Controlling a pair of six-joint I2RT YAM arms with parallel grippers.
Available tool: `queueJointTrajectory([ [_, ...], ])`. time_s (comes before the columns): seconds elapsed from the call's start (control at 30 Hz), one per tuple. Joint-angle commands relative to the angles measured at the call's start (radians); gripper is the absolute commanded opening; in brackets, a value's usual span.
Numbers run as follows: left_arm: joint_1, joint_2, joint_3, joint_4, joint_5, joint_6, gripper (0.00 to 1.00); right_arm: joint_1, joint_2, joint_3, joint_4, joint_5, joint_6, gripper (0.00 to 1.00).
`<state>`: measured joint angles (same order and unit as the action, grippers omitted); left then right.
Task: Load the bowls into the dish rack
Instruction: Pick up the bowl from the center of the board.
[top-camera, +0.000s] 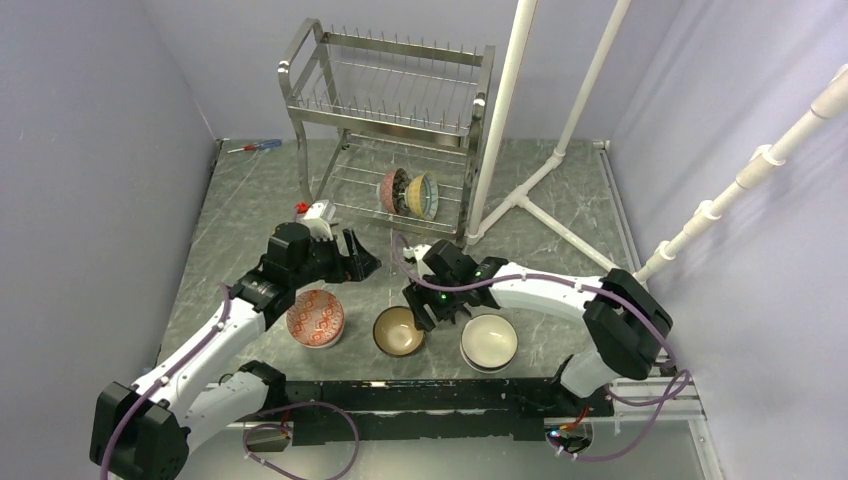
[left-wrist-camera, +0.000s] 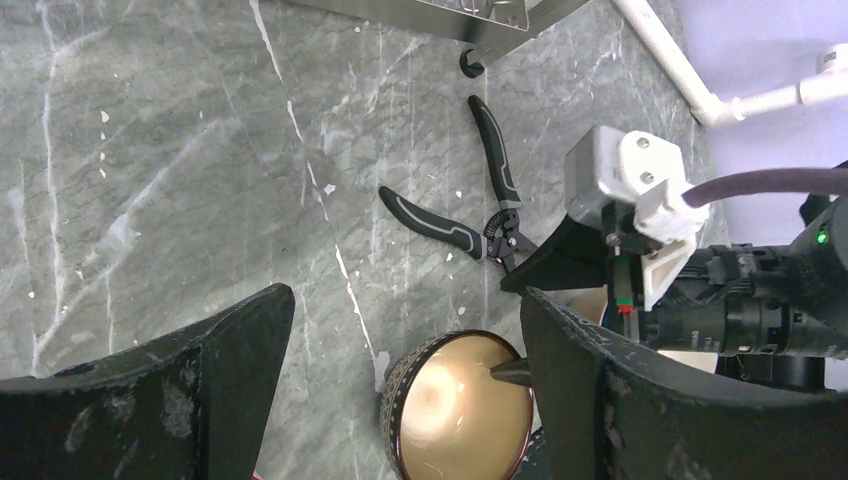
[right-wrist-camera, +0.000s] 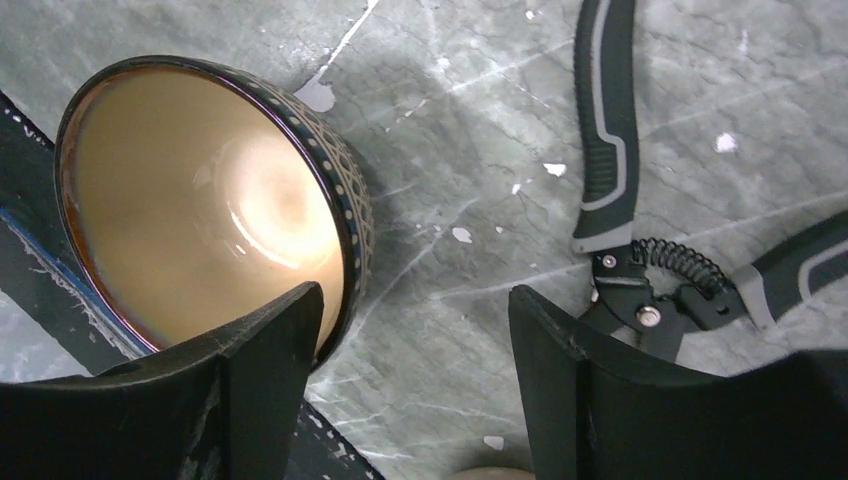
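The steel dish rack (top-camera: 390, 110) stands at the back, with two patterned bowls (top-camera: 410, 193) on edge in its lower tier. Near the front lie a red-patterned bowl (top-camera: 315, 317), a tan bowl (top-camera: 398, 331) (right-wrist-camera: 200, 200) (left-wrist-camera: 460, 410) and a white bowl (top-camera: 489, 341). My right gripper (top-camera: 430, 310) (right-wrist-camera: 410, 300) is open and low over the tan bowl's right rim. One finger (right-wrist-camera: 260, 370) is inside the bowl and the other outside, with the rim between them untouched. My left gripper (top-camera: 360, 258) (left-wrist-camera: 407, 300) hangs wide open and empty above the table, behind the red-patterned bowl.
Black-handled pliers (left-wrist-camera: 480, 220) (right-wrist-camera: 620, 200) lie on the marble table just behind the tan bowl. White pipes (top-camera: 510, 110) rise right of the rack. A screwdriver (top-camera: 255, 146) lies at the far left. A black rail (top-camera: 420, 395) runs along the near edge.
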<state>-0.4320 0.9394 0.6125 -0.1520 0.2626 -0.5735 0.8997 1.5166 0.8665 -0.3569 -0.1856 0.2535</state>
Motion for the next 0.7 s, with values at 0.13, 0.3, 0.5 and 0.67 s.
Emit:
queueJointTrajectory([
  [0.13,-0.004,0.006,0.065,-0.008,-0.006,-0.008,0.88,0.031,0.081,0.057,0.101,-0.086,0.037,0.58],
  [0.3,-0.003,-0.014,0.06,-0.024,-0.028,0.0,0.89,0.037,0.129,0.093,0.088,-0.066,0.056,0.31],
  [0.5,-0.004,-0.021,0.061,-0.053,-0.044,0.017,0.89,0.037,0.09,0.1,0.093,-0.046,0.065,0.2],
  [0.67,-0.004,-0.013,0.06,-0.048,-0.03,0.011,0.89,0.034,0.07,0.105,0.116,-0.051,0.084,0.04],
])
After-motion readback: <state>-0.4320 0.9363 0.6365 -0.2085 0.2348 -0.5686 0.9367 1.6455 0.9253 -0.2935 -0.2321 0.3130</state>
